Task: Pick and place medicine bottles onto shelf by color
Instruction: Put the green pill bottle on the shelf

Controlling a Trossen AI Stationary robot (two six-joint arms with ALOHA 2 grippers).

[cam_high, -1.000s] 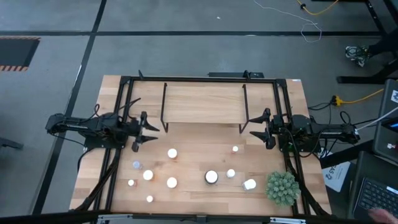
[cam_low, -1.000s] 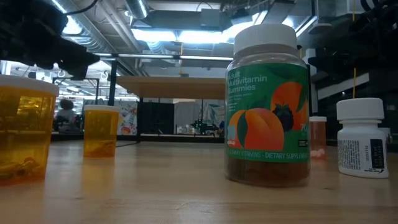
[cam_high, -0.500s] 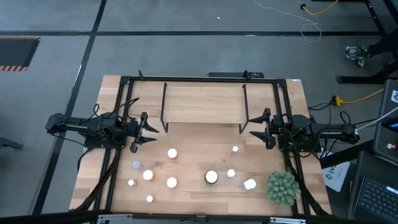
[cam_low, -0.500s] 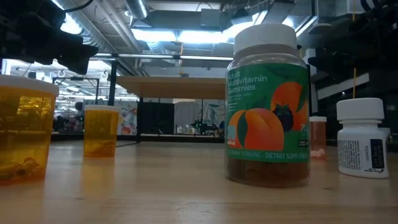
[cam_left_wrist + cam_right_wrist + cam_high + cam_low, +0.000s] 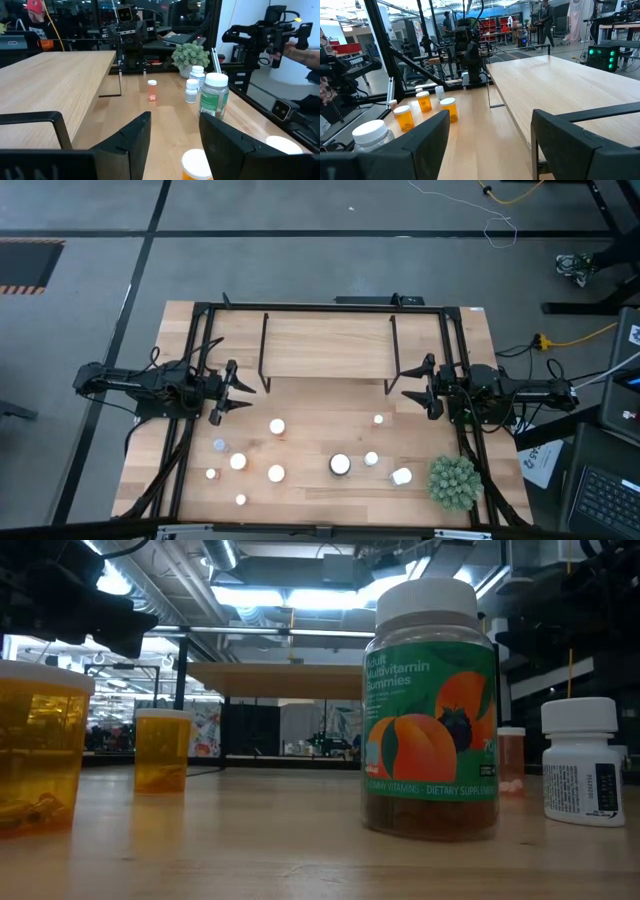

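Both grippers hover open and hold nothing. My left gripper (image 5: 236,393) is near the table's left edge, by the shelf's left legs. Its wrist view shows an orange bottle's white cap (image 5: 197,163) just ahead of the fingers and the large green-labelled jar (image 5: 214,95) farther off. My right gripper (image 5: 416,387) is by the shelf's right legs. The shelf (image 5: 327,345), a light board on black legs, stands at the table's far side. Several white-capped bottles stand upright on the table's near half, among them an orange one (image 5: 277,425), a small one (image 5: 378,419) and the jar (image 5: 340,464).
A spiky green plant (image 5: 453,482) sits at the table's near right corner, next to a white bottle (image 5: 401,476). A black frame (image 5: 200,320) runs round the table's edges. Bare wood lies between the shelf legs and the bottles.
In the low view my left arm's dark shape at the upper left shifted a little about a second ago, then held still. The bottles and the right arm have stayed put.
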